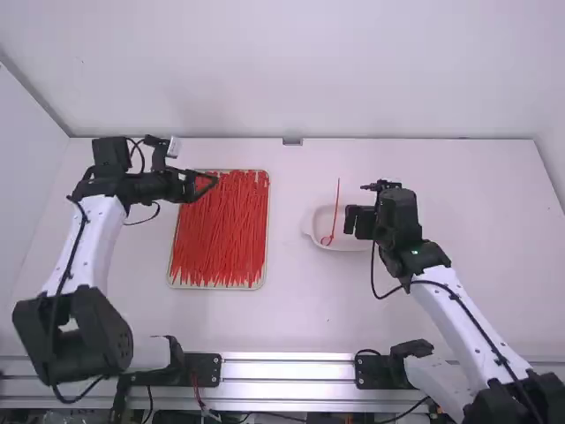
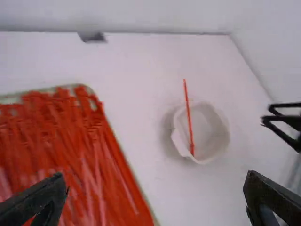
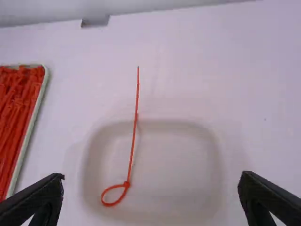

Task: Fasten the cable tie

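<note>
1. Since the looped cable tie (image 3: 131,150) sits in the white dish (image 3: 207,141) just in front of the spread-open right gripper (image 3: 151,186), fastening looks done.
2. Left gripper (image 2: 155,181), also spread, hangs over the tray (image 1: 216,287) of spare ties (image 1: 221,230).

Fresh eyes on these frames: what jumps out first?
The heap of red cable ties on the tray left of the middle, with the open left claw over its far left corner. The looped cable tie in the white bowl right of the middle, tail jutting over the far rim, by the open right claw.
</note>
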